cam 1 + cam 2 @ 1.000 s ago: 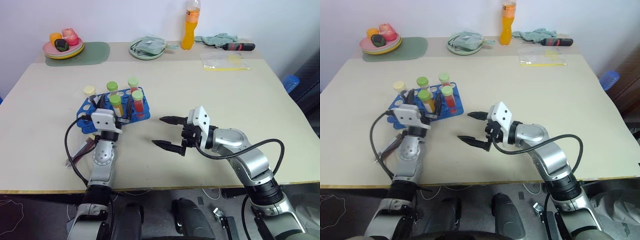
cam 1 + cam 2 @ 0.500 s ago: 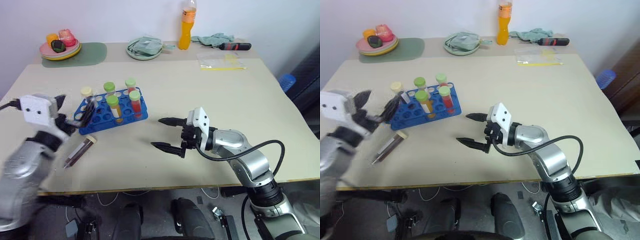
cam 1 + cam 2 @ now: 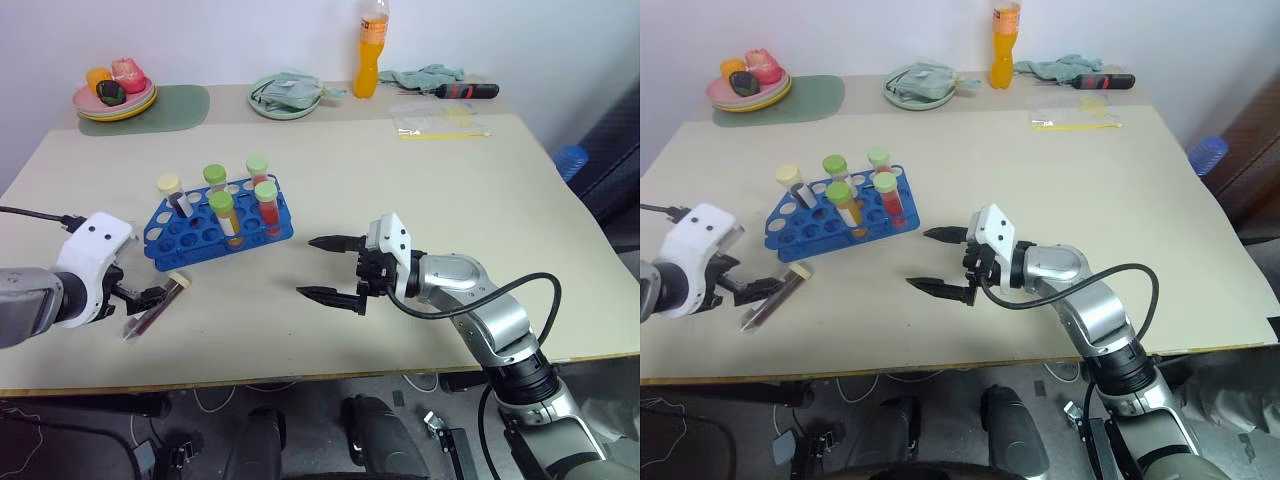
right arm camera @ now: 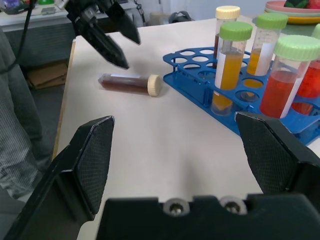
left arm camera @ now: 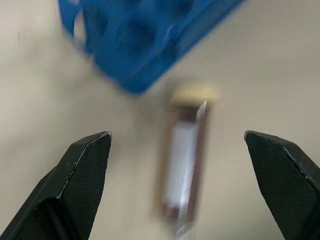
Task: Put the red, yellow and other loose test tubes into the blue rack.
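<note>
The blue rack stands left of the table's middle with several capped tubes upright in it, among them a red one and a yellow-orange one, both green-capped. One loose test tube, dark liquid with a cream cap, lies flat just in front of the rack's near-left corner. My left gripper hangs open right over that tube; in the left wrist view the tube lies between the spread fingers, untouched. To the right of the rack my right gripper is open and empty, pointing left.
Along the far edge are a fruit plate on a green mat, a plate with a cloth, an orange bottle, a screwdriver and a plastic bag. A black cable trails at the left.
My left arm has swung from the rack out to the left and back toward the near edge, turning its gripper down over the lying tube. The right arm has stayed put.
</note>
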Robot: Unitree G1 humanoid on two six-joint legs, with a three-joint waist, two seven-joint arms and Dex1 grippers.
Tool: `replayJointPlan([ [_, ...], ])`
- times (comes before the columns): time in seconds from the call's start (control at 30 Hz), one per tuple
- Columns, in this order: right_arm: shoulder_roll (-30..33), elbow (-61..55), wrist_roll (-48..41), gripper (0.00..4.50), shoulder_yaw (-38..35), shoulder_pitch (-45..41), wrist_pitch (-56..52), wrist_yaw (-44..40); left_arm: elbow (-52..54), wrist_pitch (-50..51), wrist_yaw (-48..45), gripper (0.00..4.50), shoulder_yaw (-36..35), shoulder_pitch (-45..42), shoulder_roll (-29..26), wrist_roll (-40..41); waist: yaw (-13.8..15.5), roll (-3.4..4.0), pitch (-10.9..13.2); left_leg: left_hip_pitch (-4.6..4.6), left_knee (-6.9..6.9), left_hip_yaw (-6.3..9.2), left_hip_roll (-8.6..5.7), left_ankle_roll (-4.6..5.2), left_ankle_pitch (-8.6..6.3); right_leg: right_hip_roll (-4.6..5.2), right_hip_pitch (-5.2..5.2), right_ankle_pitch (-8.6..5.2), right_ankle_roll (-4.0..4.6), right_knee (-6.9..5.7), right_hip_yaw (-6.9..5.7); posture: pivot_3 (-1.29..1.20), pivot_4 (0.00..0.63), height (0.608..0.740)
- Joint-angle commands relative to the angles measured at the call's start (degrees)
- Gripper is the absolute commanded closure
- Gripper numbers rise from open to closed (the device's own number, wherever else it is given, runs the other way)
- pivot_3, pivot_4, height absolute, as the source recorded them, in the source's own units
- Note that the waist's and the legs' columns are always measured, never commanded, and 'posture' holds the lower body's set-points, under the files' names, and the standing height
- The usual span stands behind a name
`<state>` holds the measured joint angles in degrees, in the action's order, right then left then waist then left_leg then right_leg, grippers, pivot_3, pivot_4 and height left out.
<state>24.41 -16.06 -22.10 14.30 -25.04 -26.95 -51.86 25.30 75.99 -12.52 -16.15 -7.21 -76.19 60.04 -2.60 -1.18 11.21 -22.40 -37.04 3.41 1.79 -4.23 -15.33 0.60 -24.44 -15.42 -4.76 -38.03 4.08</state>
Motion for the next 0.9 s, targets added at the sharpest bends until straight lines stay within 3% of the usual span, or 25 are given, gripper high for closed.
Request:
replayJointPlan([
  [0.03, -0.37, -2.93, -0.18, 0.22, -0.59, 0.89, 0.79, 1.11, -3.05, 0.52, -6.71, 0.12, 7.75, -5.91, -2.43, -4.42, 0.03, 0.00, 0.00, 0.00, 0.00, -0.01, 0.00, 0.00, 0.00, 0.01, 0.00, 0.00, 0.00, 0.01, 0.00, 0.00, 0.150, 0.740],
  [0.13, -0.68, -3.55, -0.19, 0.22, -0.63, 1.43, 0.52, 2.16, -5.80, -0.12, -12.74, 0.12, 16.58, -10.90, -3.42, -9.64, 0.04, 0.00, 0.00, -0.02, 0.00, -0.03, -0.01, 0.00, 0.00, 0.01, -0.01, 0.00, 0.00, 0.01, 0.01, 0.00, 0.150, 0.740],
  [0.33, -1.07, -3.87, -0.17, 0.22, -0.53, 1.74, 0.57, 3.22, -11.39, -0.18, -21.46, 0.12, 31.73, -23.29, 0.78, -19.84, 0.05, -0.02, 0.00, -0.05, -0.02, -0.03, -0.01, 0.00, 0.00, -0.01, -0.02, 0.00, -0.01, 0.00, 0.01, 0.00, 0.150, 0.740],
  [0.43, -1.19, -4.00, -0.12, 0.22, -0.53, 1.85, 0.58, 3.63, -13.16, -0.20, -24.28, 0.12, 35.37, -25.96, 2.23, -23.69, -0.02, -0.02, 0.00, -0.07, -0.04, -0.04, -0.02, 0.00, 0.00, 0.00, -0.02, 0.00, -0.01, 0.00, 0.02, 0.00, 0.150, 0.740],
  [0.5, -1.22, -4.17, -0.13, 0.22, -0.60, 1.93, 0.51, 3.93, -13.64, -0.50, -25.95, 0.64, 36.61, -26.28, 2.57, -25.68, -0.12, -0.02, 0.00, -0.07, -0.04, -0.03, -0.01, 0.00, 0.00, -0.02, -0.03, 0.00, -0.01, -0.01, 0.02, 0.00, 0.150, 0.740],
  [0.53, -1.21, -4.26, -0.14, 0.22, -0.63, 1.97, 0.48, 4.04, -13.65, -0.56, -26.74, 0.94, 36.90, -26.20, 2.65, -26.36, -0.13, -0.02, 0.00, -0.07, -0.04, -0.03, 0.00, 0.00, 0.00, -0.02, -0.04, 0.00, -0.01, -0.02, 0.02, 0.00, 0.150, 0.740],
  [0.67, -0.97, -4.20, -0.12, 0.22, -0.65, 1.80, 0.48, 3.93, -13.43, -0.80, -28.31, 2.92, 36.14, -24.27, 2.85, -28.29, 0.02, -0.03, -0.01, -0.07, -0.05, -0.03, -0.01, 0.01, 0.00, -0.01, -0.04, 0.00, -0.01, -0.02, 0.03, 0.00, 0.150, 0.740],
  [0.77, -0.58, -3.94, -0.05, 0.22, -0.58, 1.46, 0.72, 3.36, -12.49, -0.96, -29.82, 2.92, 32.79, -22.07, 2.14, -27.77, -0.08, -0.03, -0.01, -0.06, -0.05, -0.03, -0.01, 0.01, 0.00, -0.01, -0.04, 0.00, -0.01, -0.02, 0.03, 0.00, 0.150, 0.740],
  [0.87, -0.04, -3.76, 0.02, 0.22, -0.79, 1.20, 1.04, 2.55, -9.66, -2.72, -32.30, 2.92, 23.30, -16.20, 0.54, -24.71, -0.31, -0.02, 0.00, -0.07, -0.04, -0.04, 0.01, 0.03, -0.01, -0.01, -0.06, 0.00, -0.01, -0.03, 0.04, 0.00, 0.150, 0.740],
  [0.9, 0.15, -3.75, -0.02, 0.22, -0.95, 1.19, 1.08, 2.32, -8.34, -4.49, -33.69, 2.92, 16.87, -12.18, 0.76, -23.82, -0.33, -0.03, 0.00, -0.07, -0.05, -0.03, 0.02, 0.03, -0.01, -0.01, -0.05, 0.00, -0.01, -0.03, 0.04, 0.00, 0.150, 0.740],
])
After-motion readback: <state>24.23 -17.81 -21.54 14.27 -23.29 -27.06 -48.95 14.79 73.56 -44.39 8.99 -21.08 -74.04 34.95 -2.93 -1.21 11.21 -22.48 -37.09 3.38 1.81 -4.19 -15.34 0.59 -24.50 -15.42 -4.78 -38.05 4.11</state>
